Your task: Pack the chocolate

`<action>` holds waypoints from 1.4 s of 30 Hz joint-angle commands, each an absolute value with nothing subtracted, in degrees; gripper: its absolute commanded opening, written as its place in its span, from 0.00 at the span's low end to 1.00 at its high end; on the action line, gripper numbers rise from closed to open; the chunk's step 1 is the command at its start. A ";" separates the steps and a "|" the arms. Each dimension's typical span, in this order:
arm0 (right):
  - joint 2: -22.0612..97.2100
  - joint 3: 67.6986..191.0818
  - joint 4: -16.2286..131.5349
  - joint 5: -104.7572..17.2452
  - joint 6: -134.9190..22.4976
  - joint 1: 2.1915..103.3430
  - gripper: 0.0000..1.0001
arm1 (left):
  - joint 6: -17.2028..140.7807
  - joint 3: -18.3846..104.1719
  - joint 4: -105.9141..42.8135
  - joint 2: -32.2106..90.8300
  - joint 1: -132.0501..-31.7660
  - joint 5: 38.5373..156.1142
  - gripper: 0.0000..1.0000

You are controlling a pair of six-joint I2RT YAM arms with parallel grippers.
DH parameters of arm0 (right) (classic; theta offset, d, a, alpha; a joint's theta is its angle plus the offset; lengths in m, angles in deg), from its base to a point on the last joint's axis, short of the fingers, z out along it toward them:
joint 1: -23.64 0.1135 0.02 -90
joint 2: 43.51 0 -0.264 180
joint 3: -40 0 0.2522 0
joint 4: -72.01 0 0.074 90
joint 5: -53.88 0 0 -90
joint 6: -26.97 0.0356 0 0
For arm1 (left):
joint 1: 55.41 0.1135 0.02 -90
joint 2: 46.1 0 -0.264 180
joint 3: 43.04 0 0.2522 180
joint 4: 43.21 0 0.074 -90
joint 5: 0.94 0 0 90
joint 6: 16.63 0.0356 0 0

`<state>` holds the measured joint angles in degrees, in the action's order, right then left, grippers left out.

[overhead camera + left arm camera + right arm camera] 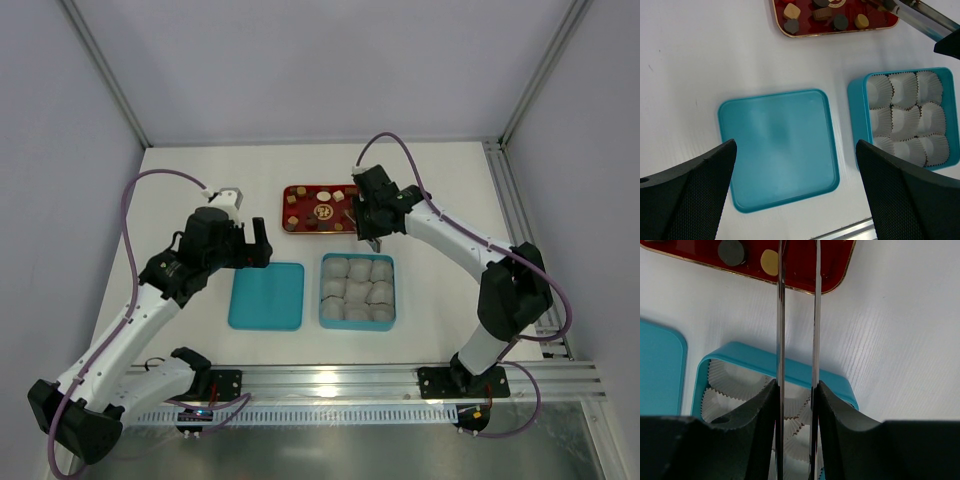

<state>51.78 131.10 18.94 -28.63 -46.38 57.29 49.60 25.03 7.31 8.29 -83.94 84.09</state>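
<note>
Our right gripper (796, 390) is closed narrow on a pair of long thin steel tweezers (780, 315), its black fingers (760, 410) pressing the two blades from either side. The blades run over the far wall of an open square teal box (750, 356) and out above a flat red rectangular tray with a gold rim (830, 265); their tips are out of sight, so we cannot tell whether anything sits between them. Our left gripper (800, 200) is spread wide and holds nothing. It hangs to the left of the box, and a flat square teal lid (777, 150) shows between its fingers. The chocolate (791, 10) is small bite-sized pieces in tan, mid-brown and dark brown, some rounded and some blocky. All the pieces that we see lie scattered on the tray, which rests on the white table (450, 200) just beyond the box. The box holds nine crinkled white paper cups (903, 120) in three rows of three. The lid lies just beside the box on its left, not touching it.
</note>
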 commanded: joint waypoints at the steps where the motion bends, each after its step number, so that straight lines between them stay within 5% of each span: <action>1: 51.94 131.72 20.98 -28.47 -47.12 57.65 0.38 | 49.99 27.06 6.76 8.39 -84.15 83.53 1.00; 23: 53.44 132.77 20.63 -28.12 -47.20 57.83 0.44 | 50.08 27.15 6.76 8.48 -84.15 83.70 1.00; 42: 52.48 134.00 20.46 -28.12 -47.12 57.74 0.30 | 50.08 27.15 6.85 8.39 -84.15 83.53 1.00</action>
<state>54.69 131.45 19.38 -28.61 -46.62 57.35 49.62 25.03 7.31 8.45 -83.94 84.11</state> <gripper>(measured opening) 0.353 0.996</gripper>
